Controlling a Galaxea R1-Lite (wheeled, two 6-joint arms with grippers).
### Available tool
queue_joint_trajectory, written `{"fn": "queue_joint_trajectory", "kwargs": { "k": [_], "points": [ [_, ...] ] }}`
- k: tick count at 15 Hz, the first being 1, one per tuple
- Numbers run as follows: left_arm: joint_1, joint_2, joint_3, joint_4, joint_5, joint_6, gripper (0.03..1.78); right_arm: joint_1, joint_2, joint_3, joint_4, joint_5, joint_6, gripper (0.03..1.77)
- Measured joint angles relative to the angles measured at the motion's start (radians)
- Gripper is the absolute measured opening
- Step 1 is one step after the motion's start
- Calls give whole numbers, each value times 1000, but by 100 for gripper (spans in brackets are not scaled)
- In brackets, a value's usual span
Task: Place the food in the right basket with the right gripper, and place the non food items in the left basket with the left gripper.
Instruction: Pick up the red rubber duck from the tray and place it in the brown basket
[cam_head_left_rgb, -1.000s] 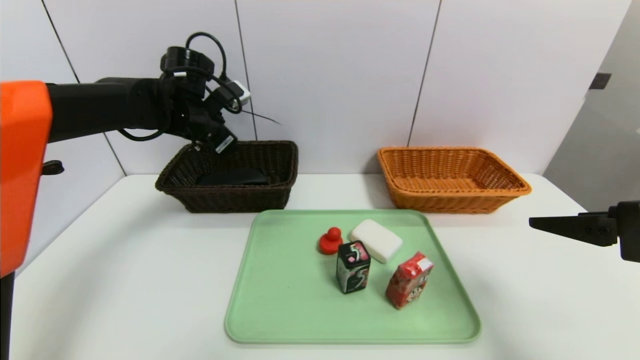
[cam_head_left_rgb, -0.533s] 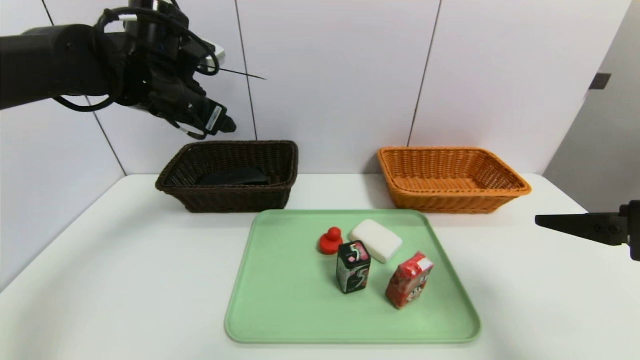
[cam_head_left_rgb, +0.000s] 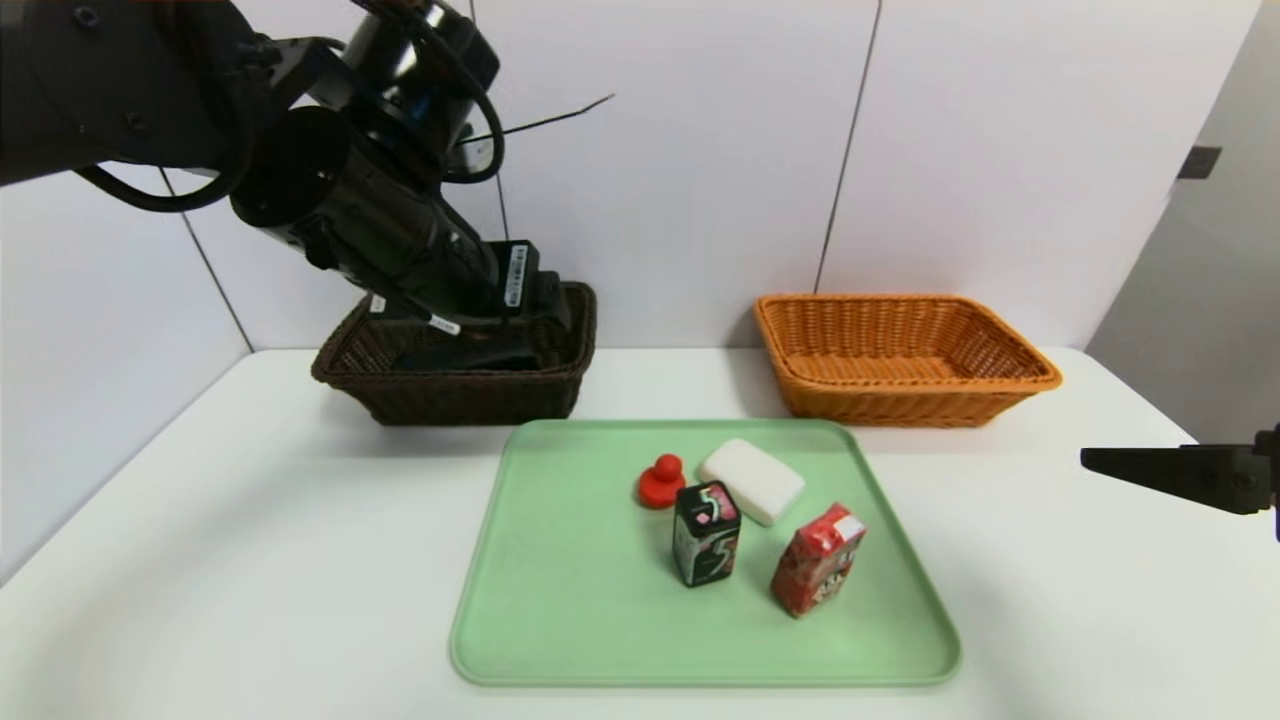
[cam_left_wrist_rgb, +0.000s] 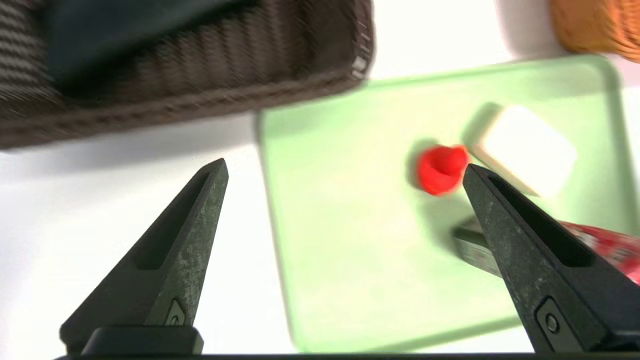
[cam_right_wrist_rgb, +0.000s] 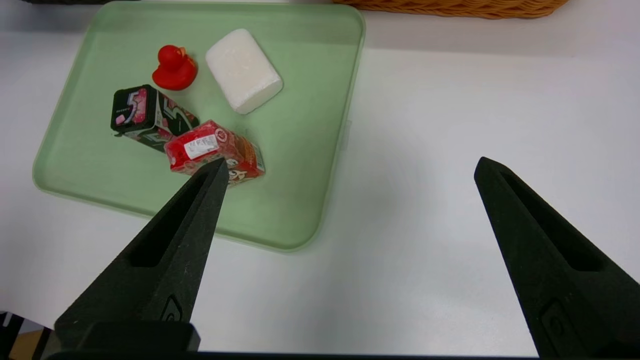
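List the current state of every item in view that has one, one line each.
left pincer: open, empty, raised near the dark brown basket
right pincer: open, empty, beside the tray
dark brown basket: holds a black pouch
orange basket: empty
green tray: holds four items
red duck toy: upright
white block: lying flat
black gum pack: standing upright
red carton: standing, tilted

Bare lab: white table, plain panelled wall
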Motion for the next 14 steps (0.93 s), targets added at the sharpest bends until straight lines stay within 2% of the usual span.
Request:
{"fn": "queue_joint_trajectory", "kwargs": {
  "k": [4,8,14],
  "points": [
    [-102,24,0,4,0,-71,167,0,-3,10,0,0,-1,170],
    [-187,82,0,-1,7,-85,169,-2,-7,14,0,-1,-1,170],
    [-235,212,-8,-64,80,-86,169,-12,-20,47,-1,-2,-1,170]
  ]
}}
